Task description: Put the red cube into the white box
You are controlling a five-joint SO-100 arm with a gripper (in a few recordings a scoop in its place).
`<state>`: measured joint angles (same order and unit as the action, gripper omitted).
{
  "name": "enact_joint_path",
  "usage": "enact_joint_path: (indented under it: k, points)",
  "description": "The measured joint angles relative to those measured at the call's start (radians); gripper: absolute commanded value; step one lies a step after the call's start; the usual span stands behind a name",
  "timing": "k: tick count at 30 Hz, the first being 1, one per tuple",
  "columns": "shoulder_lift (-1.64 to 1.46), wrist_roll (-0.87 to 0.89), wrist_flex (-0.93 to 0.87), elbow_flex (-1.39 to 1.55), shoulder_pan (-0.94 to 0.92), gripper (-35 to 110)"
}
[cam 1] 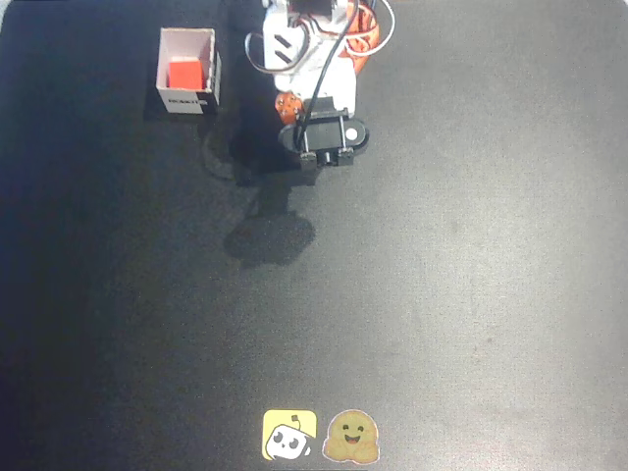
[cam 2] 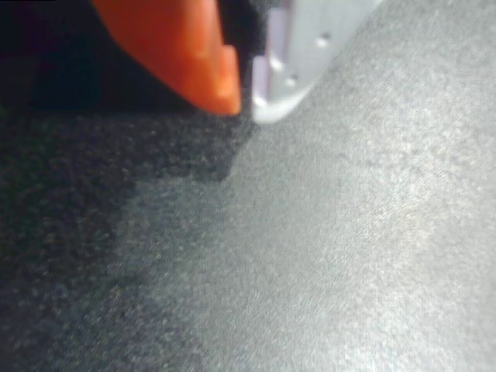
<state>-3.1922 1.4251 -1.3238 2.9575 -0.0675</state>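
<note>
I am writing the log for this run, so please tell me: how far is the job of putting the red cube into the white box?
Done: the small bright red cube lies inside the open-topped white box in the overhead view. In hand: nothing; in the wrist view the gripper is shut, its orange and white fingertips together above the dark table. Left: apparently nothing.

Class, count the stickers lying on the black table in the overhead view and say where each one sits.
2. The yellow sticker lies at the bottom edge near the middle; the brown sticker sits just right of it.
</note>
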Motion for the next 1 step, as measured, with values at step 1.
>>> enact_joint_path:
  k: [1]
  points:
    - [0.000, 0.000, 0.000, 0.000, 0.000, 0]
